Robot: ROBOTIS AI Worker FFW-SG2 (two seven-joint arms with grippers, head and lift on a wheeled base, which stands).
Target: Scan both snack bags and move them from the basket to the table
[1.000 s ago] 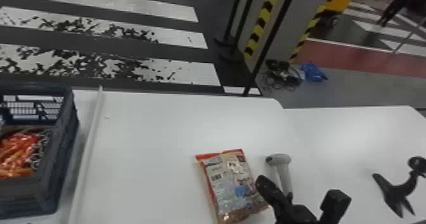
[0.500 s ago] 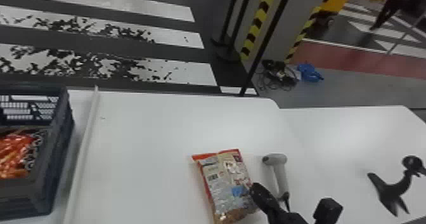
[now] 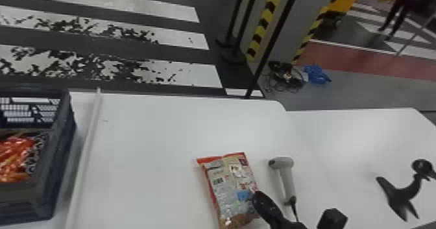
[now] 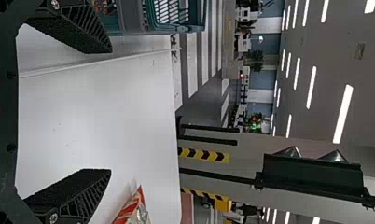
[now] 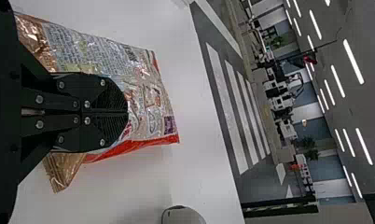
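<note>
In the head view a snack bag (image 3: 224,192) lies on the table, with my right gripper (image 3: 259,199) at its right edge. In the right wrist view the right gripper (image 5: 128,113) has its two fingers pressed together in front of the snack bag (image 5: 148,98), nothing visible between them. A grey scanner (image 3: 287,178) stands just right of the bag. At the far left the dark basket (image 3: 61,140) holds shiny orange-red packaging (image 3: 14,157). My left gripper (image 4: 110,112) is open and holds nothing; beyond it show the basket (image 4: 129,18) and a corner of the bag (image 4: 139,207).
The white table (image 3: 146,140) spans between basket and bag, with a pale raised strip (image 3: 84,160) beside the basket. A black bird-shaped object (image 3: 402,191) is at the far right. Past the table's back edge are a post (image 3: 272,43) and a striped pillar (image 3: 264,27).
In the head view my right gripper has drawn slightly back toward me and left, relative to the scanner. The bag, scanner and basket keep their places; the view itself shifted a little.
</note>
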